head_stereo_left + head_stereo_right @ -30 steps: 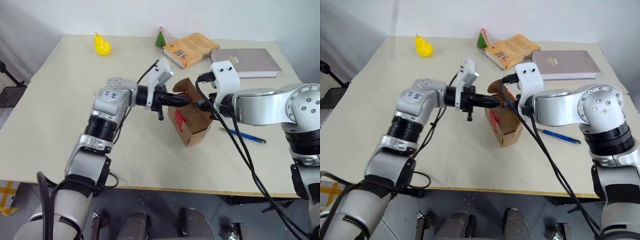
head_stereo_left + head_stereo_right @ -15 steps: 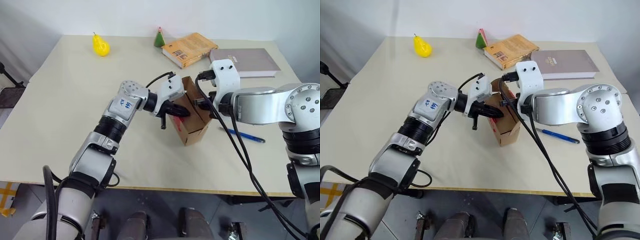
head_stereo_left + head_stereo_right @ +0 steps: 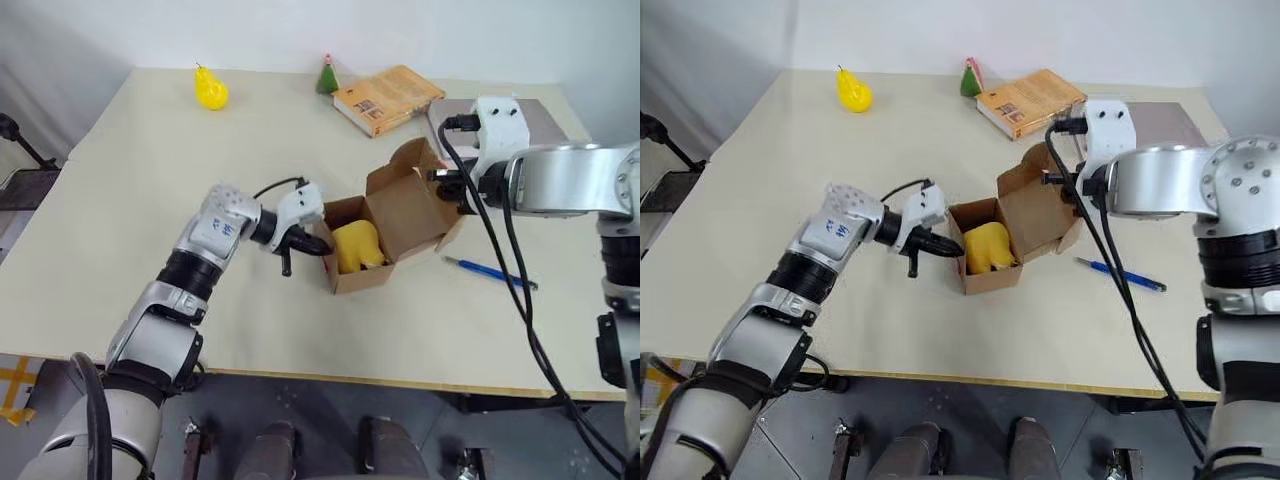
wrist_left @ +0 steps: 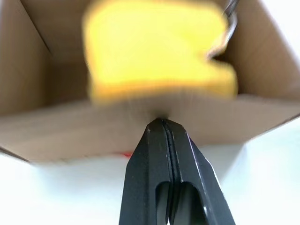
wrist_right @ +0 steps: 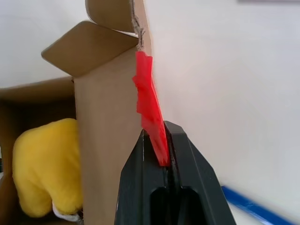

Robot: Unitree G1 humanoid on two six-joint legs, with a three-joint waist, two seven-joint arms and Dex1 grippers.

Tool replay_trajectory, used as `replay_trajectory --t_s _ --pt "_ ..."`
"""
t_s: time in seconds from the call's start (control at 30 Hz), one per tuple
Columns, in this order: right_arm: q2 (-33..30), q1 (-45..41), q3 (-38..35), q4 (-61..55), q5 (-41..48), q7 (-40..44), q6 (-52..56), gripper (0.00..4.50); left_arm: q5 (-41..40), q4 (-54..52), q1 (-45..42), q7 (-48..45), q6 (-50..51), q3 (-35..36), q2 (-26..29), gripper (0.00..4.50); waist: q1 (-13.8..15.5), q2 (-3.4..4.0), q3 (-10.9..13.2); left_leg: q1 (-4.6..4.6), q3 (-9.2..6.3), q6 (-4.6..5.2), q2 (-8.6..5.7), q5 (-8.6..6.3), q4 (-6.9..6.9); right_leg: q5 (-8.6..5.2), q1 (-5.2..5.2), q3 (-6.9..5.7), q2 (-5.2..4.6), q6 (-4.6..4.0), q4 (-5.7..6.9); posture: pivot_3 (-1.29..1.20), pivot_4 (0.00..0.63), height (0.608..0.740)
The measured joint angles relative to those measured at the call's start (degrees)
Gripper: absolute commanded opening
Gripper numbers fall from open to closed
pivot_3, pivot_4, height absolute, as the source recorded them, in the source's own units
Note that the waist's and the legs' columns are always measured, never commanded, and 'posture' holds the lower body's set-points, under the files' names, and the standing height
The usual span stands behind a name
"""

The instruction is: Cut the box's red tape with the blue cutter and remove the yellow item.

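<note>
The box lies open mid-surface with the yellow item inside, probably soft and light; pinch its bulge. Left gripper closed empty at nine o'clock; right gripper clamps the red tape.

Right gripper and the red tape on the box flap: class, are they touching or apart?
Touching. In the right wrist view the right gripper is shut on the red tape, pinching the strip against the edge of the box flap.

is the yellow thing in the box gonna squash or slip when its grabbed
The yellow item looks lumpy and soft, so it will probably squash rather than slip. It seems light. Sitting snug against the box wall, it may drag the box.
</note>
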Motion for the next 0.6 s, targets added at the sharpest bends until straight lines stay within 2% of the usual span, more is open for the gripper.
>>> replay_trajectory --t_s 0.23,0.47,0.57,0.6 --pt "1.2 8.3 -1.7 -0.1 -0.2 -0.9 -0.6 0.02 0.3 0.0 0.0 2.3 -0.1 0.9 -1.0 0.00 0.4 0.00 0.0 -0.08 0.05 0.04 -0.09 0.02 -0.06 0.01 -0.09 -0.46 -0.06 0.02 0.01 0.00 0.150 0.740" --pt "-1.6 15.8 -2.3 -9.5 -2.1 3.9 -2.1 0.02 0.2 0.0 1.7 2.7 -0.9 1.7 -0.9 0.00 0.4 0.00 0.0 -0.08 0.04 0.05 -0.09 0.02 -0.05 0.01 -0.08 -0.56 -0.06 0.02 0.01 0.00 0.150 0.740" --pt "-4.2 18.6 -3.1 -14.2 -7.7 11.4 -1.9 0.60 0.2 0.0 1.7 2.4 -1.8 1.6 -1.0 0.53 0.5 0.01 0.0 -0.09 0.04 0.06 -0.10 0.01 -0.05 0.01 -0.08 -0.57 -0.05 0.03 -0.01 0.00 0.150 0.740" --pt "-5.4 19.8 -3.7 -15.6 -9.3 14.3 -1.6 0.95 0.2 0.1 1.7 2.0 -1.8 1.6 -0.8 0.86 0.5 0.00 0.0 -0.09 0.04 0.07 -0.10 0.00 -0.05 0.01 -0.08 -0.59 -0.04 0.03 0.00 0.00 0.150 0.740"
